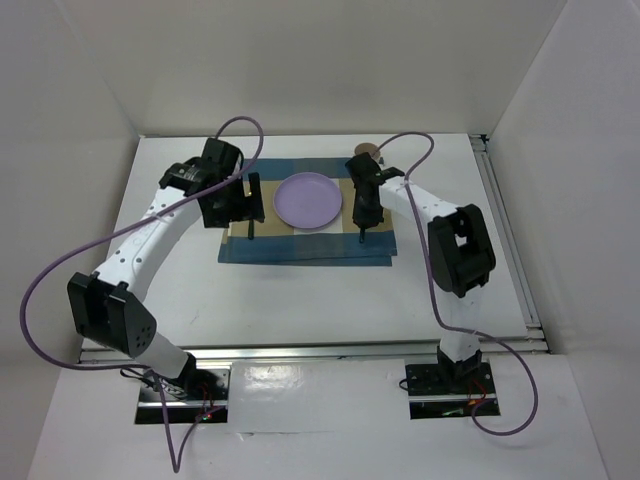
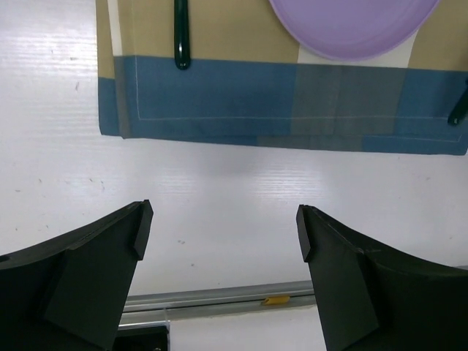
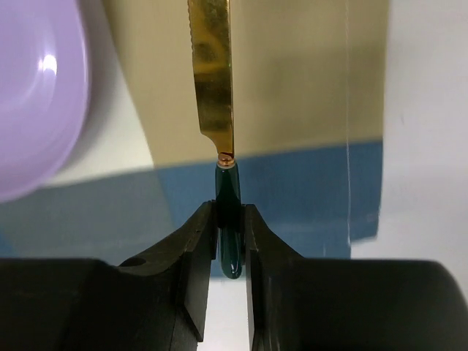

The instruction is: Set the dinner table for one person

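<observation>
Counter [image 1: 300, 300] from above: white, matte, aluminium rails [image 1: 300, 350] on near and right edges. Striped placemat [image 1: 300, 250] at mid-counter. Lilac plate [image 1: 308, 200] on placemat centre. Left hand [image 1: 243, 208] over placemat's left end, above dark-handled utensil [image 1: 250, 228] lying there. Right hand [image 1: 364, 215] low over placemat's right end, at knife [image 1: 362, 232]. Small brown round thing [image 1: 368, 150] just beyond placemat's far right corner, partly hidden.

Left wrist view. Left hand fingers [image 2: 110, 263] wide apart, nothing between them, framing bare counter on near side of placemat. Utensil's dark green handle on placemat's beige band, left of plate. Second dark handle tip [image 2: 458, 110] at placemat's right end, cut by frame edge. Rail strip along bottom, nearer than placemat.

Right wrist view. Right hand clamped on knife's dark green handle, near its butt end. Gold blade over placemat's beige band, right of plate, pointing away from hand. Handle over blue band. Bare counter past placemat's right edge.
</observation>
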You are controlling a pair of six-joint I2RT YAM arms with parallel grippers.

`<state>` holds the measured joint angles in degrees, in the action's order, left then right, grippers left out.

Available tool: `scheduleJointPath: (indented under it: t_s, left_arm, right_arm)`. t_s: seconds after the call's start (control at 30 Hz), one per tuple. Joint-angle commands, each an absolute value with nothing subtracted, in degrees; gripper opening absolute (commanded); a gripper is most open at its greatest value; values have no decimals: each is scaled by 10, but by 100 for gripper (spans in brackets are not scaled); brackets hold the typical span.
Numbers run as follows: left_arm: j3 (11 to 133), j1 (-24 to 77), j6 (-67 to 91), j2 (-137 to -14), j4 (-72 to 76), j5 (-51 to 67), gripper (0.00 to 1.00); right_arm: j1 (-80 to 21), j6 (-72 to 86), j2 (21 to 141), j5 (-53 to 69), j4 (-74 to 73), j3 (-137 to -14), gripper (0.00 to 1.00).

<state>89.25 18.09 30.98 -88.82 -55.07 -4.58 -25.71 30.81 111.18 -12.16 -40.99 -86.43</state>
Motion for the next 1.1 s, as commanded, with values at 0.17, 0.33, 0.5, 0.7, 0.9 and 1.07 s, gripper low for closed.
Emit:
scheduleJointPath:
  t_s: [0.17, 0.33, 0.5, 0.7, 0.9, 1.07]
  left_arm:
    - [833, 192, 332, -834, -514, -30, 100]
    - [833, 197, 332, -829, -525, -48, 100]
    - [871, 197, 327, -823, -535, -74, 100]
    - [891, 197, 321, -812, -525, -104, 100]
    - [891, 197, 316, -806, -519, -104, 100]
    - [891, 197, 316, -806, -514, -98, 100]
  right_arm:
    - [-238, 258, 1217, -139, -365, -979, 6]
    - [-228, 264, 1234, -128, -389, -1005, 63]
    - [-228, 272, 1158, -134, -431, -1005, 84]
    - [-205, 307, 983, -164, -438, -918, 100]
    - [-145, 337, 875, -183, -495, -825, 100]
    - [-107, 348, 777, -207, -512, -740, 100]
